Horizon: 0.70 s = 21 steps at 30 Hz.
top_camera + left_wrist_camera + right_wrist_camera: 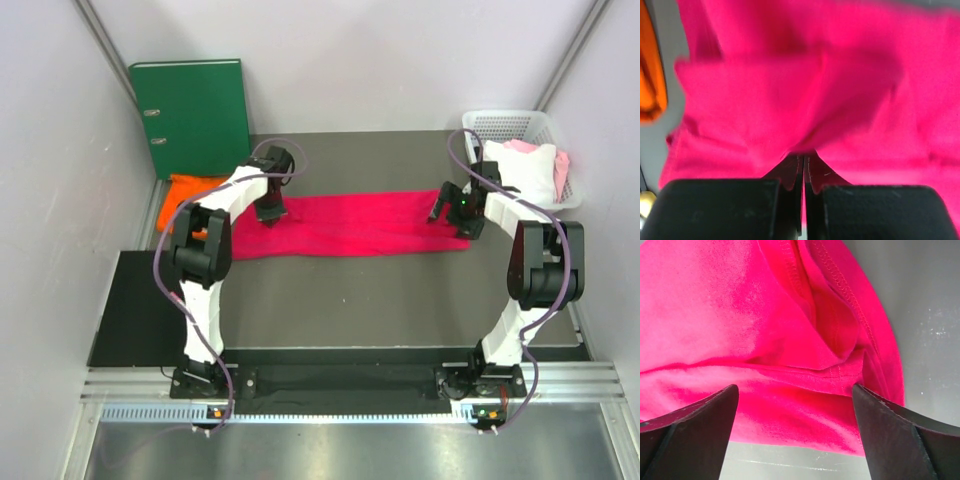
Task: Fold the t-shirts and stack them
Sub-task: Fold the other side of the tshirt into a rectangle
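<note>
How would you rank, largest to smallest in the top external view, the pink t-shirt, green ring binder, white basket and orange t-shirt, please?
1. crimson-pink t-shirt and green ring binder: too alike to rank.
2. white basket.
3. orange t-shirt, partly hidden behind the left arm.

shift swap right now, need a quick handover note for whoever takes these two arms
Left gripper: shut on the left end of the crimson-pink t-shirt.
Right gripper: open, jaws astride its right end, gripping nothing.
That shirt lies as a long band across the table; orange t-shirt folded far left, by the green ring binder.
Done: pink shirt apparently folded lengthwise.
Left: finish its fold, stack it with the orange one, then fold and stack those in the basket.
</note>
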### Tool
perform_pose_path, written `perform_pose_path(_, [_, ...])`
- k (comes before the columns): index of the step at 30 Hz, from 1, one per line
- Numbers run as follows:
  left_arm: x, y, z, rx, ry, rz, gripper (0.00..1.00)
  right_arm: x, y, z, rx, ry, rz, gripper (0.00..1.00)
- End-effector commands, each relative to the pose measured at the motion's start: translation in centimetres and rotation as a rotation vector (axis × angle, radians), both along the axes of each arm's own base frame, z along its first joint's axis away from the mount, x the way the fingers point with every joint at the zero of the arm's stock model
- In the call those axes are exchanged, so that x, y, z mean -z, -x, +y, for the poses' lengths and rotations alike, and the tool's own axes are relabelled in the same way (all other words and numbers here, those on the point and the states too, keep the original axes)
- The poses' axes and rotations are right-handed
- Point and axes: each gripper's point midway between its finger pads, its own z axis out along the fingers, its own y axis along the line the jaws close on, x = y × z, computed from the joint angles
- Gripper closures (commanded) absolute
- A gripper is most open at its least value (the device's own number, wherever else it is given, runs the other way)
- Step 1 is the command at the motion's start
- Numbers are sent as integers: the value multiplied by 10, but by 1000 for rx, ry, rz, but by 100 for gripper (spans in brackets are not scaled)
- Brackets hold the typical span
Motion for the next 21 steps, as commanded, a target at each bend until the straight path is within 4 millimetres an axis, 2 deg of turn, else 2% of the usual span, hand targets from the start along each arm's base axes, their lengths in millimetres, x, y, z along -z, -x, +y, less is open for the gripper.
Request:
perform_pose_path(1, [-5,-35,23,-56,-104,-51,100,-42,-29,0,-27,33,-150,4])
perform_pose_path(2, [-2,-38,28,-65,-122,-47,100,-43,-29,0,-28,34,-150,4])
perform_pose_path(5, [-13,-52,48,-126,-171,-82,100,-43,-26,-1,-32,41,-147,2])
perform_pose_path(9, [-41,-69,73,-192,-228,-165,100,-42,-22,-2,-38,47,-140,2])
perform_pose_path(11, [-49,-75,84,-205,-262,-194,100,-41,-21,-2,-40,49,-136,1])
perform_pose_path(16, [-54,-79,88,-184,-287,-196,100,-39,-20,-2,-43,49,-129,0])
perform_pose_path(18, [-52,-74,84,-175,-261,-179,100,-40,-22,-2,-42,51,-130,0])
perform_pose_path(19, [-59,-71,81,-176,-243,-190,100,-40,-21,-2,-43,49,-129,0])
perform_pose_path(21, [-54,-64,74,-163,-193,-185,100,-40,-22,-2,-42,49,-130,0])
